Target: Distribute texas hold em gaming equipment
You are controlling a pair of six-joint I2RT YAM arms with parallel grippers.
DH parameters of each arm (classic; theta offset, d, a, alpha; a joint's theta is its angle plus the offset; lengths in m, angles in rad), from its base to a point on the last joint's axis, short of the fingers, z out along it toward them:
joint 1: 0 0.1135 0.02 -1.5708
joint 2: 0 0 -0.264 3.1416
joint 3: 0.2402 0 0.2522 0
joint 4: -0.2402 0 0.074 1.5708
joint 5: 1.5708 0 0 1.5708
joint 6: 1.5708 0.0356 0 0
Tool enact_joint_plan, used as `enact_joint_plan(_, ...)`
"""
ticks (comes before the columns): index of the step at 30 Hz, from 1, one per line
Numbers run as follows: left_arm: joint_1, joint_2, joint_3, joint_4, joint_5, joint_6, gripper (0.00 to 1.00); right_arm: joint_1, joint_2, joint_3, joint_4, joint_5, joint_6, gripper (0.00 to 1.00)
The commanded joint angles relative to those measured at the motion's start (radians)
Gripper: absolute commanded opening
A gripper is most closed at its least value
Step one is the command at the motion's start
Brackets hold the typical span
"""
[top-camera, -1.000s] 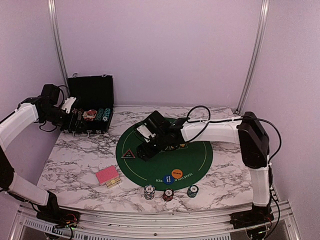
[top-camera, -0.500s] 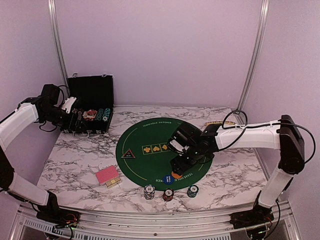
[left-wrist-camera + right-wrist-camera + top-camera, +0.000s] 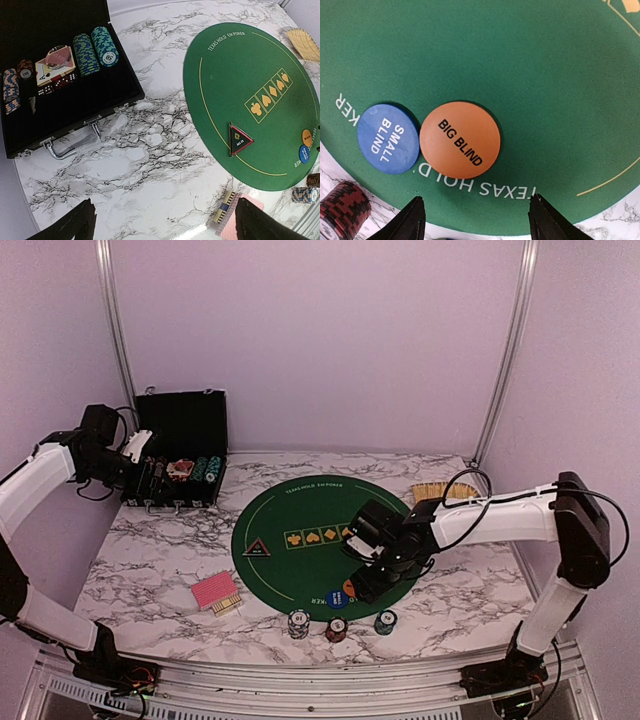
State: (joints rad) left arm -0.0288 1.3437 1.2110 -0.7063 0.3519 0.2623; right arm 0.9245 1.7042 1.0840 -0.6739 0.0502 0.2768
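Poker chips in teal stacks [image 3: 95, 47] lie on their sides in the black hinged case [image 3: 182, 420], which stands open at the table's far left corner. Beside them in the case are a small pile of playing cards [image 3: 57, 57], red dice [image 3: 57, 85] and a few more chips [image 3: 10, 87] at its left end. A tan woven tray [image 3: 435, 490] sits near the far right edge.

On the round green mat [image 3: 300, 520] in the middle of the table [image 3: 150, 550], the orange button [image 3: 460, 140] and the blue button [image 3: 388, 138] lie touching side by side at the mat's near rim. The black triangular button [image 3: 240, 140] lies at its left rim. Off the mat, red-backed playing cards [image 3: 215, 592] lie toward the near left, and white [image 3: 298, 623], red [image 3: 336, 629] and teal [image 3: 385, 621] chip stacks stand in a row along the near edge.

The right gripper [image 3: 477, 220] hangs low over the mat's near rim with its jaws partly apart and nothing held; the orange button lies just ahead of the gap between the fingertips, the blue one off to one side. The left gripper [image 3: 165, 227] hovers beside the case, spread wide and empty, with the teal stacks well ahead of it.
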Motion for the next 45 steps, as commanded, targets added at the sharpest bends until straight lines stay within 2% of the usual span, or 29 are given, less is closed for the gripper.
enact_joint_plan(1, 0.003, -0.012, 0.031, -0.033, 0.024, 0.010, 0.99, 0.001, 0.049, 0.043, 0.041, -0.008, -0.004, 0.69)
enact_joint_plan(10, 0.003, -0.008, 0.045, -0.042, 0.026, 0.009, 0.99, 0.002, 0.102, 0.047, 0.089, -0.006, 0.004, 0.68)
enact_joint_plan(20, 0.004, -0.013, 0.050, -0.050, 0.018, 0.015, 0.99, -0.010, 0.153, 0.069, 0.136, 0.035, 0.022, 0.54)
enact_joint_plan(24, 0.003, -0.017, 0.055, -0.053, 0.022, 0.011, 0.99, -0.027, 0.156, 0.082, 0.144, 0.053, 0.026, 0.44)
enact_joint_plan(31, 0.003, -0.015, 0.057, -0.057, 0.022, 0.012, 0.99, -0.059, 0.182, 0.123, 0.160, 0.089, 0.017, 0.39)
enact_joint_plan(38, 0.003, -0.020, 0.057, -0.062, 0.015, 0.021, 0.99, -0.092, 0.258, 0.214, 0.192, 0.114, 0.020, 0.38)
enact_joint_plan(45, 0.004, -0.025, 0.055, -0.066, 0.010, 0.029, 0.99, -0.118, 0.387, 0.384, 0.207, 0.153, 0.026, 0.38)
